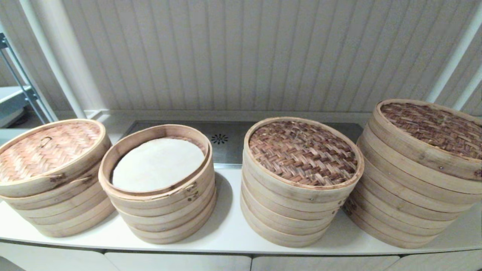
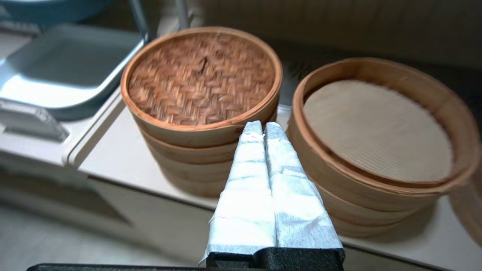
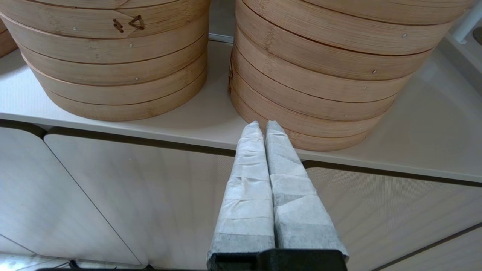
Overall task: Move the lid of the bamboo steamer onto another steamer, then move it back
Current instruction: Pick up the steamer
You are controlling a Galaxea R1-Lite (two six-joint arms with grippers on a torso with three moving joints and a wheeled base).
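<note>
Several bamboo steamer stacks stand in a row on the white counter. The far-left stack carries a woven lid with a small loop handle, seen also as the lid in the left wrist view. Next to it an uncovered steamer shows a white liner; in the left wrist view this open steamer lies on the right. My left gripper is shut and empty, in front of the gap between these two stacks. My right gripper is shut and empty, low before the counter edge, below the two right stacks. Neither arm shows in the head view.
Two taller lidded stacks stand at centre right and far right. A steel drain plate lies behind them by the panelled wall. A metal tray sits off the counter's left end. Cabinet fronts drop below the counter edge.
</note>
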